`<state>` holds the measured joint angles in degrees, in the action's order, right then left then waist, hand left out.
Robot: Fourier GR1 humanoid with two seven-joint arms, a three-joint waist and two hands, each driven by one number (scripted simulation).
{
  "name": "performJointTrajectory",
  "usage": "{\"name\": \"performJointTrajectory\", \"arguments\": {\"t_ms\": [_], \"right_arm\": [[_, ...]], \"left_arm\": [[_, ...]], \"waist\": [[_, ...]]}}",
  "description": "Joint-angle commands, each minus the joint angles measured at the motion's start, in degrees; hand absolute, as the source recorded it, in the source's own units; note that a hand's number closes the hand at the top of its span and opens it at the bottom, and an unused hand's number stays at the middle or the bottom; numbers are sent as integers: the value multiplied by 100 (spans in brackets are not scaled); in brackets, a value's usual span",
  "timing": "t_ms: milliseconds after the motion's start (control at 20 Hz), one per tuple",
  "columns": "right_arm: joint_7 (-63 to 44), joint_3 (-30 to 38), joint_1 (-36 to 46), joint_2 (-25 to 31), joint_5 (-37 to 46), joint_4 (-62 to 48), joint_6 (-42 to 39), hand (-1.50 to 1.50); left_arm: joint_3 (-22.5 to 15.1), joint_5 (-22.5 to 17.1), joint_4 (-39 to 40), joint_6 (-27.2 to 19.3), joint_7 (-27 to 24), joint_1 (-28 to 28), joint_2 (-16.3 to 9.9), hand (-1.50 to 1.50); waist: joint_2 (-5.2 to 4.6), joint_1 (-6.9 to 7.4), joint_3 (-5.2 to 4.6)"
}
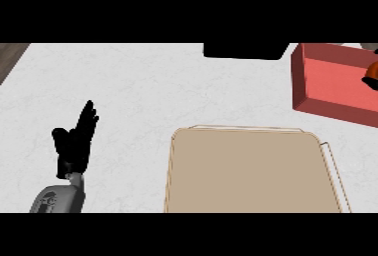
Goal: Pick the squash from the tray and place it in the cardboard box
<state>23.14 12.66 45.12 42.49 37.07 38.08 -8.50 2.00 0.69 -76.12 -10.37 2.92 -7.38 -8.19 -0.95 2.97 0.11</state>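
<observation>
Squash, if that is what the small orange and dark shape at the far right edge is, shows only as a sliver cut off by the frame, so its long axis cannot be told. It sits inside the red, shallow, square-walled tray that occupies the upper right of the white marbled counter, against the tray's right side.

Nearer the robot, just below and left of the tray and apart from it, lies the tan cardboard box, a wide rectangle seen from above with thin pale walls; nothing shows inside it. A flat black object lies at the top edge, left of the tray.

The only hand fully visible is the left hand, at the lower left, fingers straight and pointing up, open and holding nothing, resting well apart from both box and tray. The right hand is mostly out of view, only its black fingers showing at the right edge, at the squash.

The orange shape lies far to the right and forward of the left hand, with the whole box between them. By my judgement the right arm, on the tray's side, is the nearer one for the pick, and the grasp is under way.
</observation>
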Motion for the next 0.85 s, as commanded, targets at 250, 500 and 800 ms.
{"name": "performJointTrajectory", "arguments": {"t_ms": [250, 500, 800], "right_arm": [[1325, 647, 553, -75, -592, -1679, -375, -150], [1549, 1313, 907, -14, -1381, -2088, -1355, -150], [1248, 1870, 1035, 675, -1838, -2754, -1984, -150]], "left_arm": [[4, 15, 69, -8, -57, -46, 52, 0], [-2, 54, 128, 26, -361, 211, 46, 0], [122, -78, -68, 50, 146, -157, -58, 0]], "waist": [[-30, 7, 14], [-5, -4, 11], [-41, 28, 18]]}}
